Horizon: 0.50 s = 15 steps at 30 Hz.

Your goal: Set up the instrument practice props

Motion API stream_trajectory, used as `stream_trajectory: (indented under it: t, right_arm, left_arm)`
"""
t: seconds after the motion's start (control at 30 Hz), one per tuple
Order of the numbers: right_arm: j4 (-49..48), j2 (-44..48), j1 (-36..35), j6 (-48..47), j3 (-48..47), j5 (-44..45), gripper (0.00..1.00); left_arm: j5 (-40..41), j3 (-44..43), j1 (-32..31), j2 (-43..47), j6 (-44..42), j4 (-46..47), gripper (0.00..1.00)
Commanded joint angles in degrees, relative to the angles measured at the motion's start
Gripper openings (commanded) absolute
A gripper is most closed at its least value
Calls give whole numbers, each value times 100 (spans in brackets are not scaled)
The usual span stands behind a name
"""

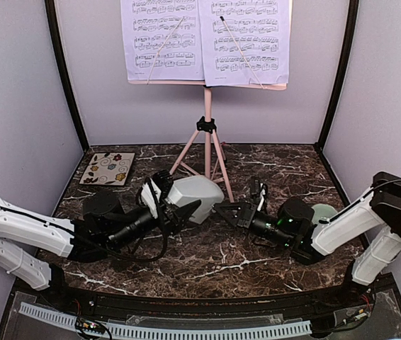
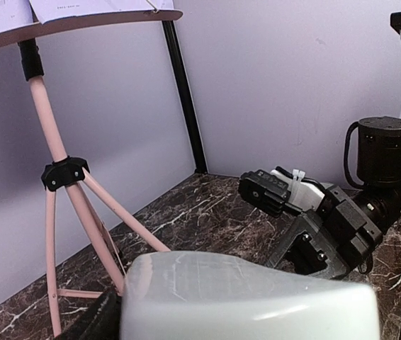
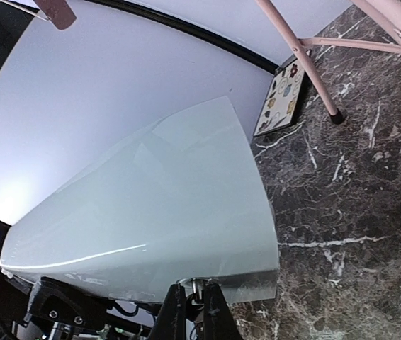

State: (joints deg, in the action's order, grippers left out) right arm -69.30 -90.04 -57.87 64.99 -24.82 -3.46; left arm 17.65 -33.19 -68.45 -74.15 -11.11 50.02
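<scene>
Centrally in the overhead view:
- The smooth, glossy white-grey pyramid metronome (image 1: 199, 193) lies tipped on its side over the dark veined marble table (image 1: 207, 265), just below the tripod legs.
- The left gripper (image 1: 179, 210) is clamped on it.
- The right gripper (image 3: 193, 301) has its fingers drawn close at the metronome's lower edge; I cannot tell whether they pinch it.
- The pink tubular music stand (image 1: 207, 117) stands upright at the upper centre, carrying two printed sheet-music pages (image 1: 161, 35).

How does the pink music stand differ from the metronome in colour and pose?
The music stand is pink and stands upright on its tripod; the metronome is white-grey and lies tilted in the left gripper. The stand holds two sheet-music pages; the metronome holds nothing.
</scene>
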Motion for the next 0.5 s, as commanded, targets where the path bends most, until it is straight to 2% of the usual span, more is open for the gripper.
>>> stream_trajectory:
  t: [0.0, 0.17, 0.27, 0.4, 0.47]
  right_arm:
    - [-1760, -431, 449, 1280, 138, 581, 0]
    - [-2832, -1153, 451, 1692, 165, 515, 0]
    - [-2761, -1216, 445, 1548, 250, 429, 1]
    - [-2030, -888, 443, 1039, 476, 410, 27]
    - [-1369, -620, 432, 756, 597, 399, 37]
  left_arm:
    - [-688, 65, -212, 544, -392, 644, 16]
    - [-369, -250, -222, 494, -269, 72, 15]
    - [-1, -492, -222, 476, 178, -450, 14]
    - [436, -763, -136, 476, 785, -1328, 13]
    - [559, -924, -37, 443, 1139, -1899, 12]
